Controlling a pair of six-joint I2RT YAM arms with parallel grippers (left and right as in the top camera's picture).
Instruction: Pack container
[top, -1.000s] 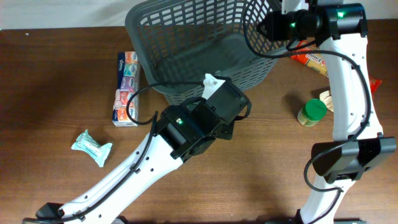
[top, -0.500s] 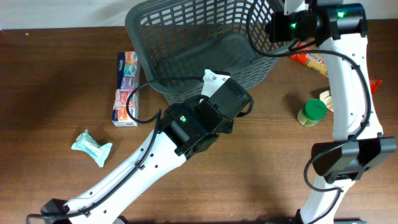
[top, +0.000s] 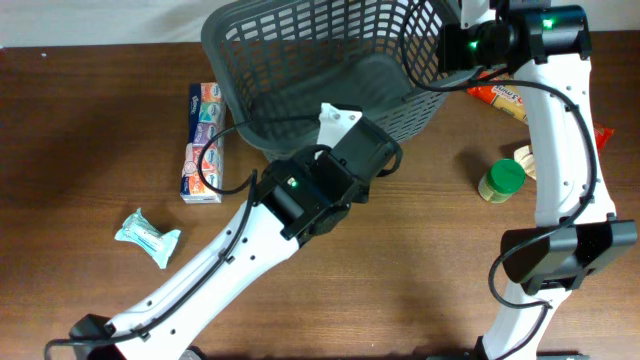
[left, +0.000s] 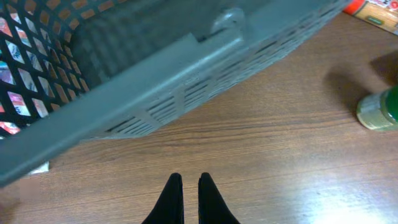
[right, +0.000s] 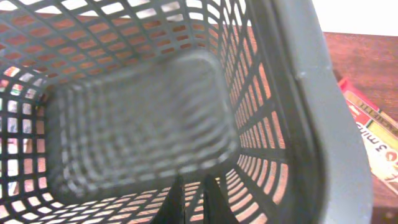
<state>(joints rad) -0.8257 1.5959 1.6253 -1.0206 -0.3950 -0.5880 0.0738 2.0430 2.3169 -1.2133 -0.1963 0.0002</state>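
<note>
The container (top: 300, 60), a large dark grey lattice basket, stands at the back middle of the table. Nothing shows inside it. My left gripper (left: 189, 180) is shut and empty over bare wood, just in front of the container's near wall (left: 186, 93). From overhead its wrist (top: 362, 155) sits against the near rim. My right gripper (right: 194, 186) is shut with nothing visible between its fingers. It hangs inside the container by the right wall (right: 273, 124); in the overhead view it is at the right rim (top: 452, 45).
A colourful flat pack (top: 203, 140) lies left of the container. A teal wrapped packet (top: 147, 237) lies further front left. A green-lidded jar (top: 502, 180) stands to the right, also in the left wrist view (left: 379, 111). An orange-red packet (top: 500, 97) lies beside the right wall.
My left arm has moved up toward the container's near wall. My right gripper has shifted slightly to the right. The container has not moved.
</note>
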